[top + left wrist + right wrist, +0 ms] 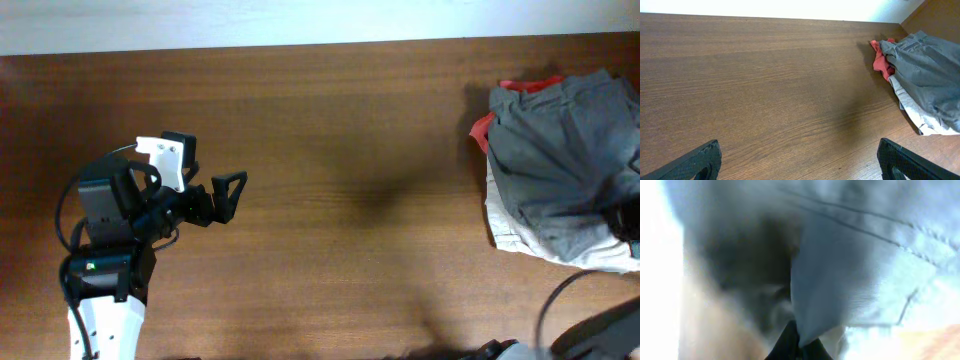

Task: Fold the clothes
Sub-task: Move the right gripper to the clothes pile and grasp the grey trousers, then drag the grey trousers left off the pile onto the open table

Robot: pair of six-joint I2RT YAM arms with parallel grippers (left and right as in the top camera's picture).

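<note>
Left arm (105, 260) is seen rising from the near-left corner of the counter (350, 120). It is bent at the elbow, with the wrist turned toward the right edge.

Left end effector (238, 196) is held high over bare wood, well apart from the clothing. Its fingers (695, 162) are spread wide and nothing is held between them.

Olive-grey shorts (565, 150) are found heaped and wrinkled at the right edge, toward the far-right corner, on top of the pile. A red T-shirt (483, 128) is seen poking out beneath them on the far-left side of the heap. Pale beige shorts (515, 232) are exposed underneath along the near side.

Right arm (628, 215) is mostly cut off at the right edge, and only a dark part is seen over the heap. Right end effector (790, 342) is lifting the grey cloth. In the blurred wrist view its dark fingertips are drawn together on a fold of the olive-grey shorts.
</note>
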